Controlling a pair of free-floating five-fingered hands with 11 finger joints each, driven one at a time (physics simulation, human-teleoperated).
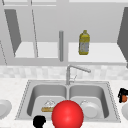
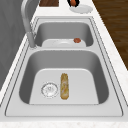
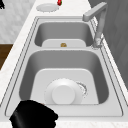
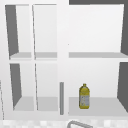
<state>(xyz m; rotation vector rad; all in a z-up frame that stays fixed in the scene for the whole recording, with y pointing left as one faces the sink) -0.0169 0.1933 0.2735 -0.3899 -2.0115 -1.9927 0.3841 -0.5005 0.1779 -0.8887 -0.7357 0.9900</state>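
Note:
My left hand [image 1: 39, 121] hovers low in front of the sink's [image 1: 23, 100] left basin, and a big red ball [image 1: 67, 115] is close to the front camera. A baguette [image 2: 64, 85] lies in that basin next to the drain [image 2: 49, 89]. My right hand [image 1: 122, 93] is over the counter right of the sink, curled round a small orange object [image 1: 124, 98]. It appears again with the orange object [image 2: 73, 2] at the far end in the left side view. In the right side view it is the large dark right hand [image 3: 33, 117] at the bottom. A white plate [image 3: 63, 93] rests in the right basin.
The faucet [image 1: 68, 72] stands behind the divider. White plates sit on the counter at the left [image 1: 3, 108] and the right [image 2: 80, 9]. A yellow bottle [image 4: 84, 96] stands on the open shelf above. A small reddish thing [image 2: 77, 40] shows at the right basin's plate.

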